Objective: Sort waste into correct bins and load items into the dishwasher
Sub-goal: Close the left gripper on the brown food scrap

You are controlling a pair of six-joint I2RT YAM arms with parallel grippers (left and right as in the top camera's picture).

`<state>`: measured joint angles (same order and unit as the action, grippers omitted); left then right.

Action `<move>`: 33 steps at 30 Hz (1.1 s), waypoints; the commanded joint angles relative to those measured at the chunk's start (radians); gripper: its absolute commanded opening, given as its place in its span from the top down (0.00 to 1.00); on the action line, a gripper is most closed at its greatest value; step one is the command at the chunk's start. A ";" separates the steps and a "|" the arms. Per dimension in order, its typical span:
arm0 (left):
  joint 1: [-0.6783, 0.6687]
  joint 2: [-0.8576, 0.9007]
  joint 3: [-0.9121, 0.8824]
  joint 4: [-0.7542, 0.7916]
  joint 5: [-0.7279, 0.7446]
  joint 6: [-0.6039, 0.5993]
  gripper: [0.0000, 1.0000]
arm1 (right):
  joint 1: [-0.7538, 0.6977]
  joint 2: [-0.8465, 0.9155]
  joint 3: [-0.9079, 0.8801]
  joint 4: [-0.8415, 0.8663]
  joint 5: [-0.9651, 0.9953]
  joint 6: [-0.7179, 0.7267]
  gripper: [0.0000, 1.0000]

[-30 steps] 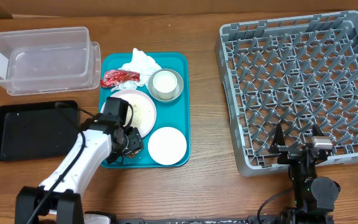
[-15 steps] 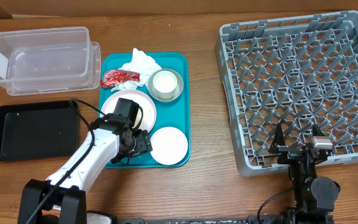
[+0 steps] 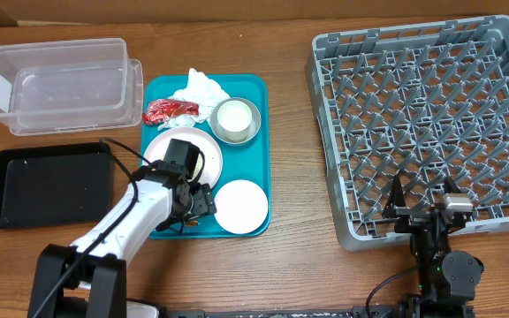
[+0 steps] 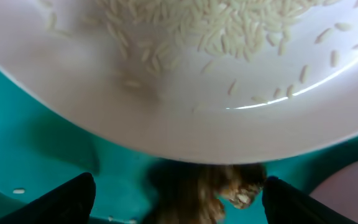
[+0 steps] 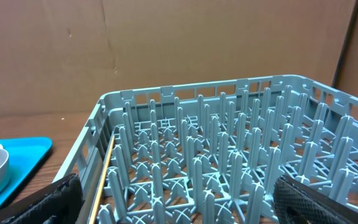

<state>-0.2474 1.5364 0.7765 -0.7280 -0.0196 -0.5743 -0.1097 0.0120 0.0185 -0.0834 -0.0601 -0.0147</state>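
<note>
Your landmark is the teal rectangular plastic tray point(image 3: 256, 150). It lies on a brown wooden table point(image 3: 290, 256), and a wall of brown cardboard point(image 5: 166, 43) closes the room behind the table.

At the tray's far end you see the crumpled white paper napkin point(image 3: 200, 88), the shiny red crinkled wrapper point(image 3: 170, 111) and the small white cup point(image 3: 234, 117), which sits inside the small metal bowl point(image 3: 257, 115). In the middle of the tray is the large round white plate point(image 3: 206, 146) with loose white rice grains point(image 4: 229, 25) on it. At the tray's near right corner is the smaller white dish point(image 3: 239, 206).

Your left gripper point(image 3: 194, 203) is low over the near end of the tray, just at the plate's edge. Its jaws stand wide, and the small brown food chunk point(image 4: 229, 186) lies on the tray between them, not pinched.

Left of the tray stand the clear rectangular plastic tub point(image 3: 60, 84) and, nearer to you, the shallow black rectangular tray point(image 3: 47, 184). Well apart on the tray's right is the big square grey plastic dish rack point(image 3: 427, 124). Your right gripper point(image 3: 422, 190) hangs there too, at the rack's near edge — jaws wide, holding nothing.
</note>
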 commanded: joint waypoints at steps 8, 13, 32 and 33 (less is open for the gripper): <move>-0.004 0.045 0.006 0.008 0.015 -0.012 0.17 | -0.003 -0.009 -0.010 0.003 0.007 -0.001 0.00; -0.004 0.045 0.009 -0.002 0.021 -0.012 0.28 | -0.003 -0.009 -0.010 0.003 0.007 -0.001 0.00; -0.004 0.046 0.146 -0.166 0.020 -0.015 0.46 | -0.003 -0.009 -0.010 0.003 0.006 -0.001 0.00; -0.004 0.046 0.136 -0.165 0.019 -0.034 0.45 | -0.003 -0.009 -0.010 0.003 0.007 -0.001 0.00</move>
<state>-0.2474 1.5761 0.9173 -0.8925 -0.0040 -0.5766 -0.1097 0.0120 0.0185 -0.0834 -0.0601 -0.0147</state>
